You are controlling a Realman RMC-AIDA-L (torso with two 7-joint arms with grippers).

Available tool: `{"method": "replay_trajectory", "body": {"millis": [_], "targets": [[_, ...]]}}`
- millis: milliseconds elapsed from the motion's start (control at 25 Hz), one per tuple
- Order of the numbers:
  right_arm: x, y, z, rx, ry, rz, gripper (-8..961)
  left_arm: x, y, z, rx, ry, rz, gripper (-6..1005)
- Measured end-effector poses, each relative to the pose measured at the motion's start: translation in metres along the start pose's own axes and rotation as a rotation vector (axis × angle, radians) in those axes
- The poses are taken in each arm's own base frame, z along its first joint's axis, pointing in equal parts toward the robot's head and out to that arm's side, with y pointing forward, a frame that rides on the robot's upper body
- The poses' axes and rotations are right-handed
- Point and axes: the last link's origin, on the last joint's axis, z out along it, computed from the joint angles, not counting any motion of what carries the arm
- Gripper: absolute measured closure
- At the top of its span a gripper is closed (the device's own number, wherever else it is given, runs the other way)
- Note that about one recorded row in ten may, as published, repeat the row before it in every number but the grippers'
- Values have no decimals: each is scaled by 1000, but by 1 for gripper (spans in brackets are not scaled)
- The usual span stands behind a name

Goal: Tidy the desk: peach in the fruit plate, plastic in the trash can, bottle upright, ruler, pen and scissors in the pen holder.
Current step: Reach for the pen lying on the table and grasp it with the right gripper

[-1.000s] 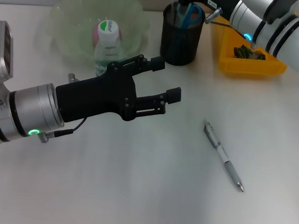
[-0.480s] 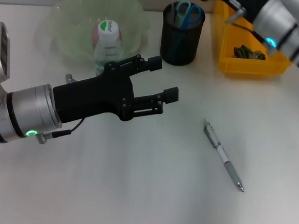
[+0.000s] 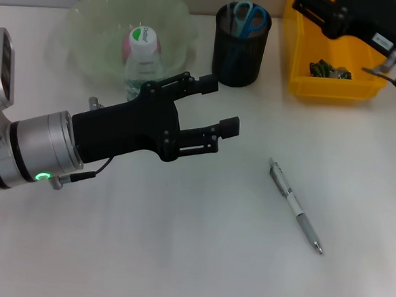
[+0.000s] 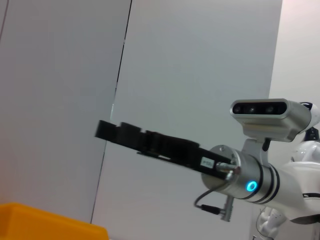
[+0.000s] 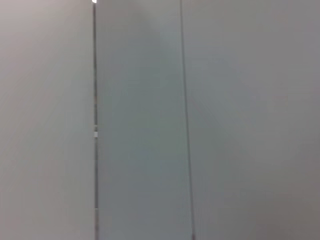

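Up on the head view, I see my left gripper [image 3: 221,108] hanging over the middle of the white counter [image 3: 177,256], fingers spread wide and holding nothing. Just behind it the bottle [image 3: 141,59] stands upright in front of the pale green fruit plate [image 3: 91,25], with the pink peach [image 3: 127,45] partly hidden behind its cap. The black pen holder [image 3: 240,49] sits at the far edge with the blue-handled scissors [image 3: 250,17] standing in it. Beside it the yellow trash can [image 3: 328,83] has dark crumpled plastic [image 3: 329,69] inside. My right gripper [image 3: 313,6] hovers over the can's far left corner; I cannot tell how its fingers stand. The pen [image 3: 296,206] lies alone on the counter, well apart from both arms. On the left wrist view, I see the right gripper [image 4: 122,134] side-on against a grey wall, above a corner of the trash can [image 4: 45,225]. The right wrist view gives me only plain grey wall panels [image 5: 150,125].
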Motion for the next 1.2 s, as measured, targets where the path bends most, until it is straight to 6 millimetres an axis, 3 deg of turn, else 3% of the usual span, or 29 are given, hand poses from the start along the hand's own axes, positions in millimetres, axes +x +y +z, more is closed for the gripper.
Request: {"method": "replay_trajectory", "body": {"millis": [320,560,760,920,1200], "targets": [[-13,9,-47,-151,25,95,359,-2,4,-3,-15,-1,-7,168],[-26,6,-105,-153,106,165,360,-4,7,-5,-22,1,-13,168],[-26,9,-148,-100,140,224,360,-5,9,-5,-37,-8,-16,168],[-17,19,-165,-103,172,267,360,-6,10,-4,-43,-13,-22,168],[5,29,-174,-94,222,342,361,-8,13,0,-64,-27,-27,168]]}}
